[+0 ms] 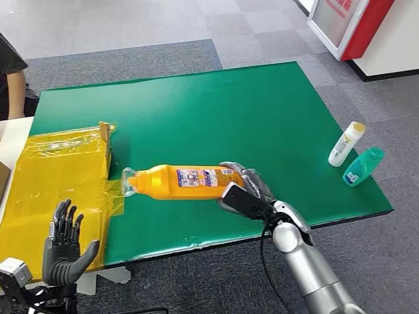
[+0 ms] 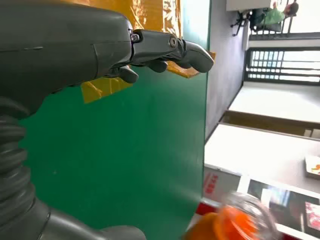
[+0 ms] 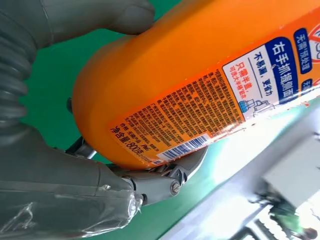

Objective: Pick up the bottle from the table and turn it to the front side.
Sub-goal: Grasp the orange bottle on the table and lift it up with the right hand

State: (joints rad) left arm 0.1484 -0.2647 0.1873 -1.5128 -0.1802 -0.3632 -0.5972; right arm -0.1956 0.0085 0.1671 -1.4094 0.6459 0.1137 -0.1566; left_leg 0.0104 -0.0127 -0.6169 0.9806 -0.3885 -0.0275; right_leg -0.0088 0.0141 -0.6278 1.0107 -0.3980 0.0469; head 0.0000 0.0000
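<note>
The robot's right hand (image 1: 243, 190) clamps the base of an orange detergent bottle (image 1: 185, 182) held lengthwise over the green worktop (image 1: 256, 104); rigid, smooth plastic, likely weighty and slippery. Left hand (image 1: 63, 243) hangs spread, empty.

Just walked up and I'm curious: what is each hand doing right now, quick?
Left hand: open, fingers spread, holding nothing.
Right hand: grips the base end of the orange bottle.
</note>
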